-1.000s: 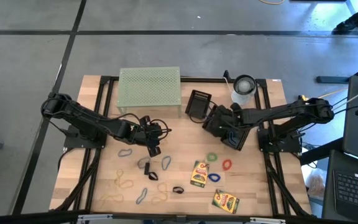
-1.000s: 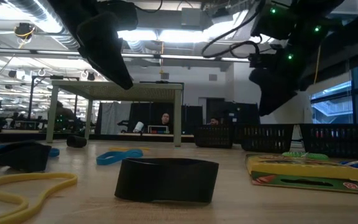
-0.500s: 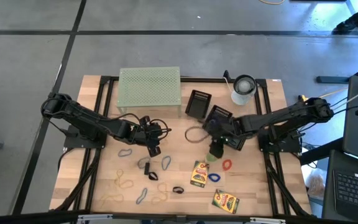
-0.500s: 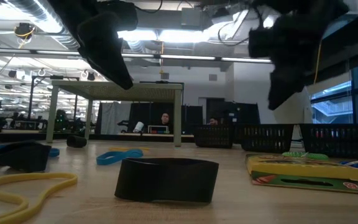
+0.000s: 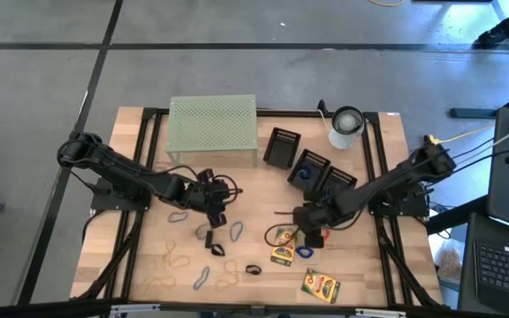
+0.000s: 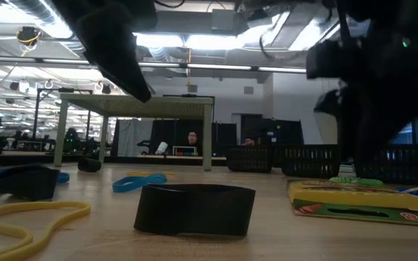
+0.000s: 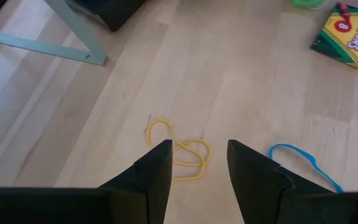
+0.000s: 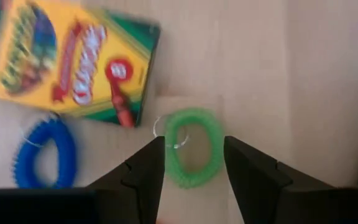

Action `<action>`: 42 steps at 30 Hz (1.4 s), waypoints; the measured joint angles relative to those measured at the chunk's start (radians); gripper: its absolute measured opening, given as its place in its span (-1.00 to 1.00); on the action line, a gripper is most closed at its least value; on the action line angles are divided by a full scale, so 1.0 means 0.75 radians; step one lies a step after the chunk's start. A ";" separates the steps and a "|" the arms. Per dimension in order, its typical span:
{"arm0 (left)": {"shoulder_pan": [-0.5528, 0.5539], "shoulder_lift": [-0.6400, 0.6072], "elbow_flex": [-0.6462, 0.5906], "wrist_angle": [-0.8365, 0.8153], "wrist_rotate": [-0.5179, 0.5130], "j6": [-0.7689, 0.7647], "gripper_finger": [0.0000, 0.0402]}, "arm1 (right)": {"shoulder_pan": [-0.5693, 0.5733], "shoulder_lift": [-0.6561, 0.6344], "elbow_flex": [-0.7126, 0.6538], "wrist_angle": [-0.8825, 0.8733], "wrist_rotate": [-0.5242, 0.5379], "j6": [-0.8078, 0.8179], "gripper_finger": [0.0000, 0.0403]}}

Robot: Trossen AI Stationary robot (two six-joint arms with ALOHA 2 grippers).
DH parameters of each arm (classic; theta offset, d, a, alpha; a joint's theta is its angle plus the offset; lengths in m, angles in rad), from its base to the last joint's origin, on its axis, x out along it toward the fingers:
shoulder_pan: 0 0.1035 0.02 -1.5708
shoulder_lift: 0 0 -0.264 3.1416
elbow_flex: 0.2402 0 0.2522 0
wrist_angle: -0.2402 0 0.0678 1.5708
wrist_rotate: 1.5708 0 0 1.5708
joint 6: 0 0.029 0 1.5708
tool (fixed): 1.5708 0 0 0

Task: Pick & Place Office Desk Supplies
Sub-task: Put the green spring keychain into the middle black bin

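Note:
Loose rubber bands, small black clips and two crayon boxes lie flat on the wooden table. My right gripper is open, pointing down just beside the upper crayon box. Its fingers stand on either side of a green coiled band without touching it, and a blue coiled band lies close by. My left gripper hangs open near the table's middle left. In its wrist view a yellow band lies ahead between the fingers, with a blue band beside it.
The pale green perforated rack stands at the far edge, and its leg shows near the left gripper. Three black bins and a white cup stand far right. A black band and a yellow band lie near the front edge.
My right arm has swung from the black bins at the far right toward the near edge and the table's middle. It has come down over the green band beside the crayon box. The left arm has hardly moved.

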 joint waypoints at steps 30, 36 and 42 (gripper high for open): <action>-0.012 0.000 0.000 0.003 -0.007 0.000 -0.26 | 0.005 0.170 0.001 0.120 0.095 0.121 -0.95; -0.012 0.000 0.000 0.003 -0.007 0.000 -0.26 | 0.001 0.157 0.006 0.182 0.160 0.111 -0.94; -0.011 0.000 0.000 0.003 -0.007 0.000 -0.26 | -0.033 0.046 0.095 0.163 0.347 -0.077 -0.95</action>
